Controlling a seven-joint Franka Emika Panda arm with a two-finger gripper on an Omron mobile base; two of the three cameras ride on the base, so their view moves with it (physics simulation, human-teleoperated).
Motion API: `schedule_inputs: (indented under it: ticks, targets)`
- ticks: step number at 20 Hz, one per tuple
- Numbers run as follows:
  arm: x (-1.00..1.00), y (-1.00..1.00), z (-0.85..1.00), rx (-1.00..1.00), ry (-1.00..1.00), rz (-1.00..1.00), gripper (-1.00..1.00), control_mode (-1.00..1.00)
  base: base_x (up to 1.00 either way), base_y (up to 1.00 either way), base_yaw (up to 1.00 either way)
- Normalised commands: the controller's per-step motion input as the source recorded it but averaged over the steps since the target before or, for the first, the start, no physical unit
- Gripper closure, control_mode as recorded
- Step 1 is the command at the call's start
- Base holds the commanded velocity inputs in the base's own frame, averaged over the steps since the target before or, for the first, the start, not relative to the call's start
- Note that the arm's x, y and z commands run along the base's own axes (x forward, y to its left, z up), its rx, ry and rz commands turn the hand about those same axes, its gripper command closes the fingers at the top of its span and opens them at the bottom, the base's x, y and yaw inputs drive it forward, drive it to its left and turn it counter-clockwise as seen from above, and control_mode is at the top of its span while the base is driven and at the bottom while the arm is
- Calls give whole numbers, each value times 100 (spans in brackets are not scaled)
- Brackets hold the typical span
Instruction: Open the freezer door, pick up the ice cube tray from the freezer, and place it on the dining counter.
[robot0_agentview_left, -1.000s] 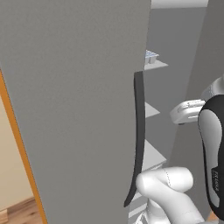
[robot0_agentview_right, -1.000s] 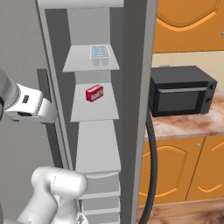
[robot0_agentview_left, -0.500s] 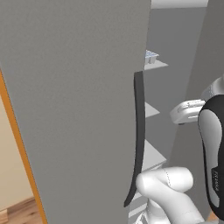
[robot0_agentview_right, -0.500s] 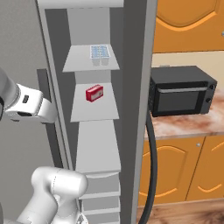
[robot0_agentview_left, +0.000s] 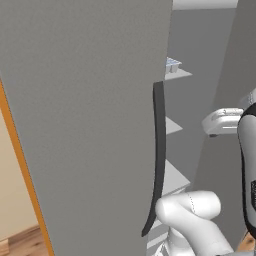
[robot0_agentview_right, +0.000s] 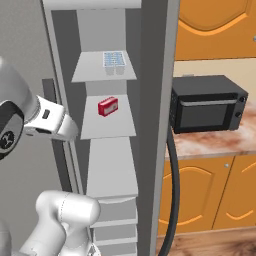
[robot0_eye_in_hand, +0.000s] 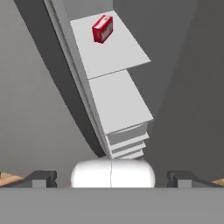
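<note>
Freezer door standing open, exposing shelves. Ice cube tray sitting on upper shelf, at 12 o'clock of red box. Tool hanging empty, tips spread wide, readying for reach-in.

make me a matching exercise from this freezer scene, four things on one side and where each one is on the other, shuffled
Things:
1. ice cube tray
2. red box
3. microwave
4. dark bar handle

Places:
A. on the marbled counter right of the freezer
B. on the upper freezer shelf
C. along the edge of the open freezer door
D. on the shelf below the tray

Pairs: 1-B, 2-D, 3-A, 4-C
</note>
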Motion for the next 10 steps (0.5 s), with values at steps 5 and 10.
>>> schedule_inputs:
  ticks: [5, 10]
  targets:
    - [29, -31, 0, 16, -1, -12, -100, -100, 0, 0, 0]
    - [19, -4, 0, 15, -5, -17, -100, -100, 0, 0, 0]
